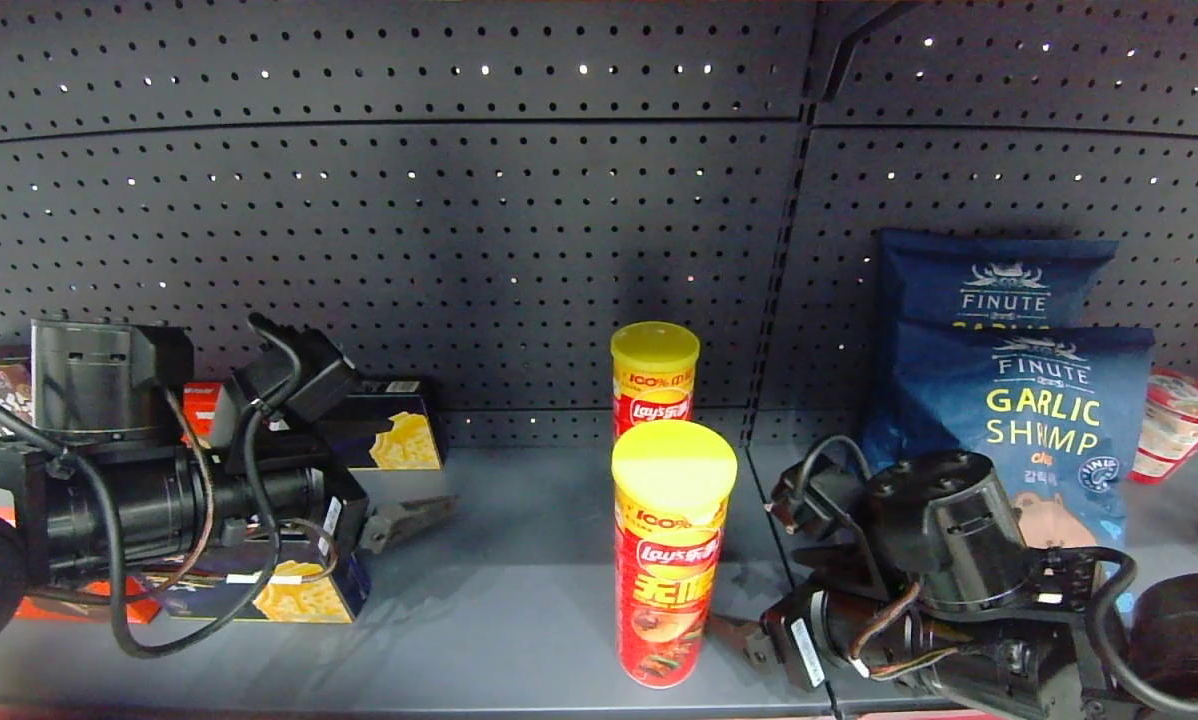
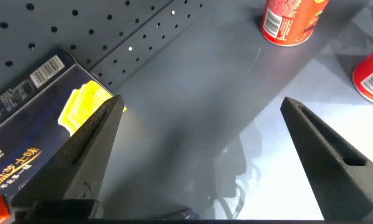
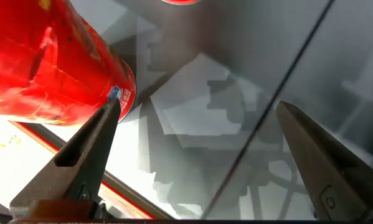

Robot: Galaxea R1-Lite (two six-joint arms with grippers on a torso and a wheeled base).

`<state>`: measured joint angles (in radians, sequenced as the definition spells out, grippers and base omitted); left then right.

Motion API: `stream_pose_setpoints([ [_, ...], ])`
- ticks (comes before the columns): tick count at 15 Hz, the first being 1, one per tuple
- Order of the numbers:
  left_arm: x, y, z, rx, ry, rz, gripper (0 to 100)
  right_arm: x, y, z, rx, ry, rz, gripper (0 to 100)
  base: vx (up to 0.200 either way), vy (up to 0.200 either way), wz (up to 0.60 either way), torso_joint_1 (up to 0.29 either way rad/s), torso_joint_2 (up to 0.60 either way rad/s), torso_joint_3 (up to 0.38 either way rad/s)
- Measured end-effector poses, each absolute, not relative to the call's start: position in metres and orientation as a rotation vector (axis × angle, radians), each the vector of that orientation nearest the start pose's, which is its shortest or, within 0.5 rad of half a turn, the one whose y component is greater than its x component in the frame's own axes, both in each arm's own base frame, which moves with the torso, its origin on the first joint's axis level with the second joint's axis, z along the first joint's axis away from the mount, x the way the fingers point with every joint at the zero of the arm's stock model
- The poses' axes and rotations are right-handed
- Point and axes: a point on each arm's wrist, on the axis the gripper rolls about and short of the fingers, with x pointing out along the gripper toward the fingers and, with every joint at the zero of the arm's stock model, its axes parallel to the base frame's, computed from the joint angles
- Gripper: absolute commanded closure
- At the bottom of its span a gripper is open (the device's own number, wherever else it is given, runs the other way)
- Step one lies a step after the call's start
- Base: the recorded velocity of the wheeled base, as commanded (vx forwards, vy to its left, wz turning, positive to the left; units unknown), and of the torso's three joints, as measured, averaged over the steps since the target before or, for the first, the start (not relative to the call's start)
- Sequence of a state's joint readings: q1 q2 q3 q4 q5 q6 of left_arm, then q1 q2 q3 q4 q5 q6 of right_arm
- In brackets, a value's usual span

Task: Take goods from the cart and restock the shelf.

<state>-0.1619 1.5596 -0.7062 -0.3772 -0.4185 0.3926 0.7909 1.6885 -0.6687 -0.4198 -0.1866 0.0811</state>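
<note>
We see two chip cans standing upright mid-shelf (image 1: 519, 560), one behind the other: near can (image 1: 671, 560) at the front, far can (image 1: 654, 385) by the back wall. L gripper (image 2: 202, 102) hangs low over the shelf, left of the cans and well apart from them, jaws wide open w/ nothing between, just beside the dark boxes (image 1: 299, 590). R gripper (image 3: 197, 104) sits low at the front edge, right of the near can, jaws spread and empty, one finger (image 3: 89, 149) just beside its base. Blue bags (image 1: 1039, 400) lean at the far right.
</note>
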Motion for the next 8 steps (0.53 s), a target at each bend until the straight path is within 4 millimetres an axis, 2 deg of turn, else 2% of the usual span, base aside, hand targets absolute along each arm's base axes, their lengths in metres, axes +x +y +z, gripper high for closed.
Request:
stream_pose_setpoints([
  [8,0.2523,-0.0472,0.1692,0.309,0.371,-0.647,0,0.1954,0.1965,0.1274,-0.218,0.570,0.573,0,0.000,0.000,0.00,0.000,0.00,0.000],
])
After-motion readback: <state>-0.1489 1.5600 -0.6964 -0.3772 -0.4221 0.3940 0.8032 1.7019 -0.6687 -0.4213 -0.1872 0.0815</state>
